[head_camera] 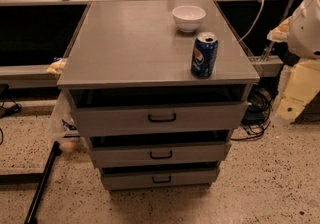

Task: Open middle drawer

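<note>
Gripper (296, 90): 3 o'clock, at the right edge, well apart from the cabinet; spread wide
Middle drawer (200, 154): 6 o'clock, second of three grey fronts
Handle (161, 155): black bar, centred on that front
Approach: likely best level, square to the bar, pulling straight toward 6 o'clock
Risk: a jerk could topple the can (204, 55) at 1 o'clock

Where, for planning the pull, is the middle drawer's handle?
In camera view, the small black bar handle sits centred on the grey metal middle drawer, between top drawer and bottom drawer; gripper at the right edge.
</note>
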`<move>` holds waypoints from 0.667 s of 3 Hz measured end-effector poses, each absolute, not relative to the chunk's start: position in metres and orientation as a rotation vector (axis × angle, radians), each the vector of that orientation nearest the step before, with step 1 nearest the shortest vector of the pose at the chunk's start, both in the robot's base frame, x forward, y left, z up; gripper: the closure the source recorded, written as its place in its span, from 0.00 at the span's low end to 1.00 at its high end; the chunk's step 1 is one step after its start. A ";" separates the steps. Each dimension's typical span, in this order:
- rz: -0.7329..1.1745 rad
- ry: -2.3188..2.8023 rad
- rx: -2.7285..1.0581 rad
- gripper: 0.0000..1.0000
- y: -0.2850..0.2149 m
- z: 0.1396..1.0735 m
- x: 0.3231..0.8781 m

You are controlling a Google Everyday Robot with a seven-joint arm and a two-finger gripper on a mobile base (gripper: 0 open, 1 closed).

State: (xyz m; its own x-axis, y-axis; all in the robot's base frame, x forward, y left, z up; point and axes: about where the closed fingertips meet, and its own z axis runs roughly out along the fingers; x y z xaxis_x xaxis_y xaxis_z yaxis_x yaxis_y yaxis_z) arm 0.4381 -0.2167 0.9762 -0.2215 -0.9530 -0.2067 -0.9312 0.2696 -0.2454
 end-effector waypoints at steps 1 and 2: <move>-0.098 2.232 -1.725 0.00 -0.217 0.976 0.438; -0.101 2.220 -1.720 0.19 -0.216 0.976 0.438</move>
